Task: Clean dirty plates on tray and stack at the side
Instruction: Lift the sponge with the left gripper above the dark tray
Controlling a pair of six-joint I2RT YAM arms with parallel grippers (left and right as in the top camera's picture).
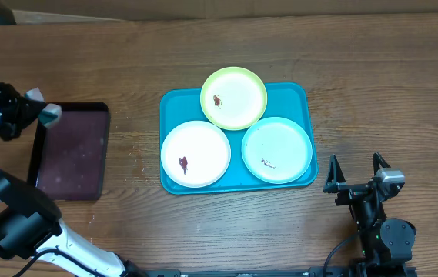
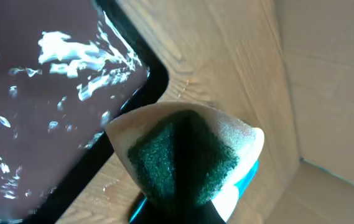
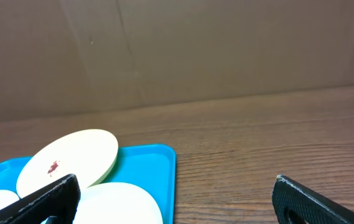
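plates (image 1: 195, 150) hiding most of tray (image 1: 292, 98), sponge (image 2: 183, 155) cropped

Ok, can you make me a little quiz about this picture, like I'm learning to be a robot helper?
1. True or false: the right gripper is holding a plate.
2. What is the left gripper clamped on? A) a sponge B) a plate C) nothing
3. How many plates on the blue tray show a dark smear?

Key:
1. False. It is open and empty, to the right of the tray.
2. A.
3. Three: the yellow-green plate, the white plate and the mint plate.
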